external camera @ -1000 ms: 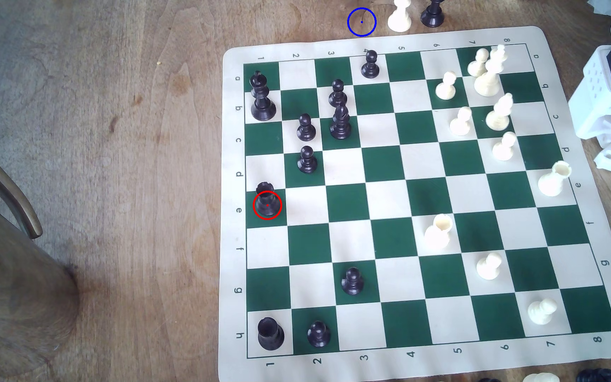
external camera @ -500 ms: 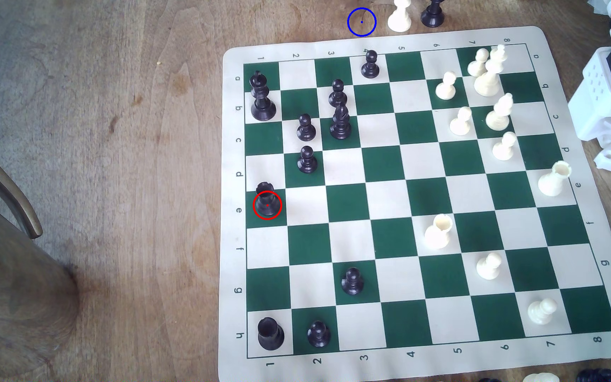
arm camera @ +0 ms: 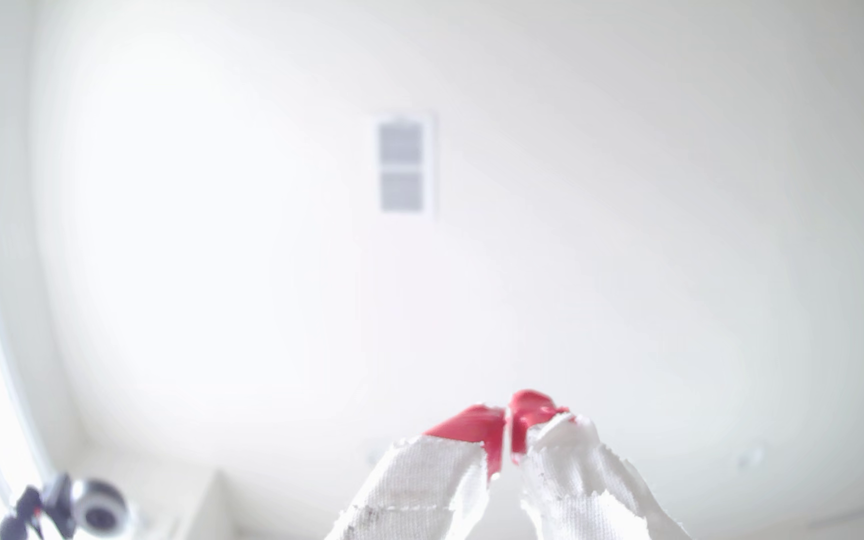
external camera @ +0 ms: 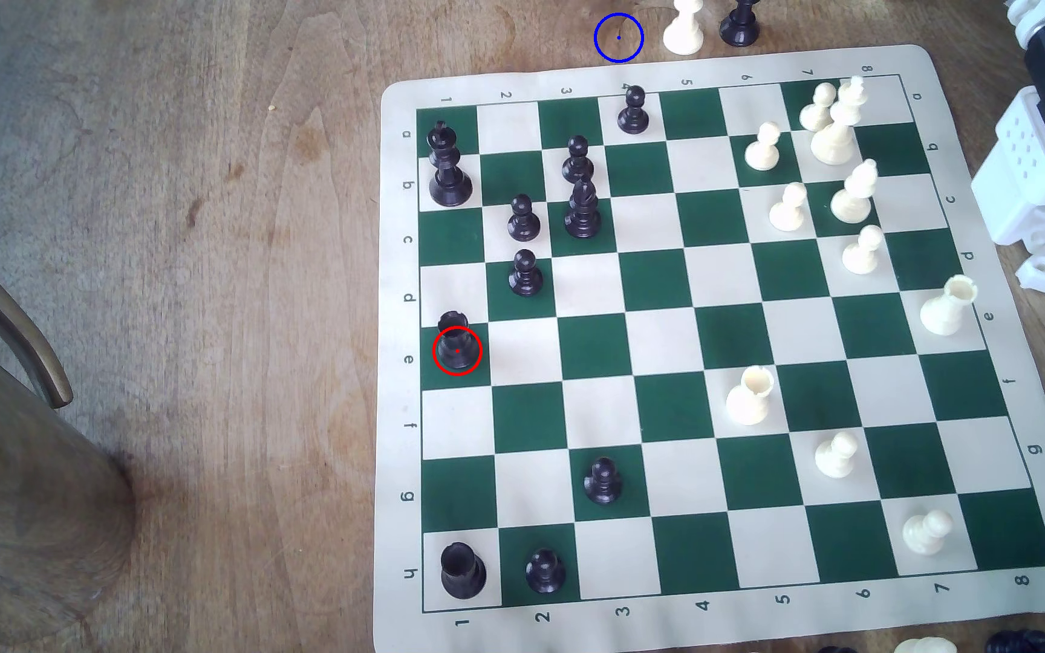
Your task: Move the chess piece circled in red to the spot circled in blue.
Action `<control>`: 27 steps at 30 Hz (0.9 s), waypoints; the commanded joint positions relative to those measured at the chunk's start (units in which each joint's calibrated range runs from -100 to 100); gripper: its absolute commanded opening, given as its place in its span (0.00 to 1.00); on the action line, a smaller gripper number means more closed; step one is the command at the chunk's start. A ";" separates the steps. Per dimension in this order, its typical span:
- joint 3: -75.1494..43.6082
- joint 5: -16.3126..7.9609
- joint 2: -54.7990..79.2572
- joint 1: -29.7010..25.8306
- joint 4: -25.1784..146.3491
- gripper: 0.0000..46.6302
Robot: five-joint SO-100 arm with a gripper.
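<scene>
On the wood table, the black rook stands at the board's left edge in the exterior view, far from the blue ring. The gripper points up at the white ceiling, red tips together.

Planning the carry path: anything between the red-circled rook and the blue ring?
On a straight line from the black rook on e1 to the blue-ringed spot stand two black pawns, a pawn and bishop. The ring itself is bare wood.
</scene>
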 commanded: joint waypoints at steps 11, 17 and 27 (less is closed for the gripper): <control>0.99 4.74 -11.75 -4.63 54.65 0.00; -6.71 2.39 -3.77 -5.72 73.98 0.00; -38.72 -2.30 24.75 -6.90 89.05 0.00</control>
